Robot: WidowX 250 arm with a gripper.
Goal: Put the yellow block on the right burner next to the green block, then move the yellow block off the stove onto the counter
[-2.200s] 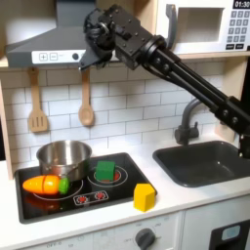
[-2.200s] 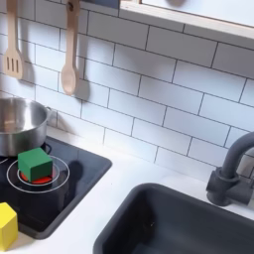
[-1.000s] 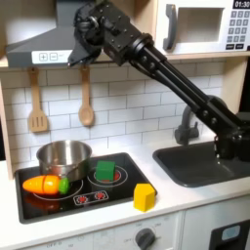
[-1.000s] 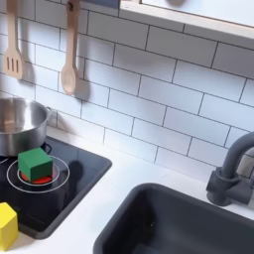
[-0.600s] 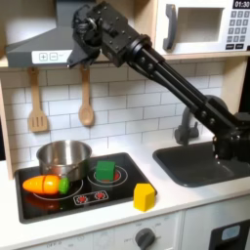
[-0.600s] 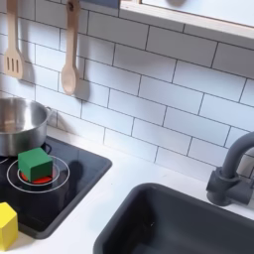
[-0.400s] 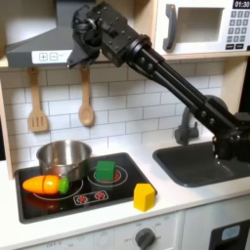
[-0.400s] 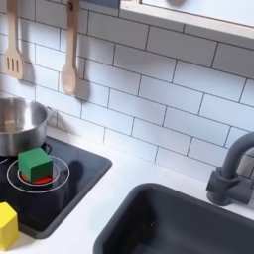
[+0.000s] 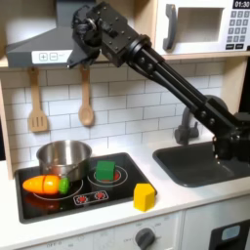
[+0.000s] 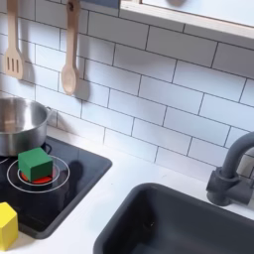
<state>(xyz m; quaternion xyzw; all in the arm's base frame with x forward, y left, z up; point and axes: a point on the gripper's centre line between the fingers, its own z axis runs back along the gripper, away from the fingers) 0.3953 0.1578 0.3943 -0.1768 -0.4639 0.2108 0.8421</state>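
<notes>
The yellow block [image 9: 145,197] stands on the white counter [image 9: 186,200] just off the front right corner of the black stove [image 9: 83,192], with nothing touching it. In the second exterior view the yellow block [image 10: 7,225] sits at the lower left edge. The green block [image 9: 104,171] rests on the first exterior view's right burner; in the second exterior view the green block [image 10: 35,164] lies on a red ring of the stove [image 10: 74,179]. My gripper [image 9: 82,34] hangs high by the range hood, far above both blocks. Its jaws are too dark to read.
A steel pot [image 9: 63,156] occupies the back left burner, with a toy carrot [image 9: 46,184] in front of it. The dark sink [image 9: 208,162] and faucet [image 9: 186,125] lie to the first exterior view's right. Wooden utensils [image 10: 67,55] hang on the tiled wall. My arm slants over the sink.
Since 2.2 s ago the arm has shifted slightly to the first exterior view's left, then held nearly still. Both blocks have stayed put.
</notes>
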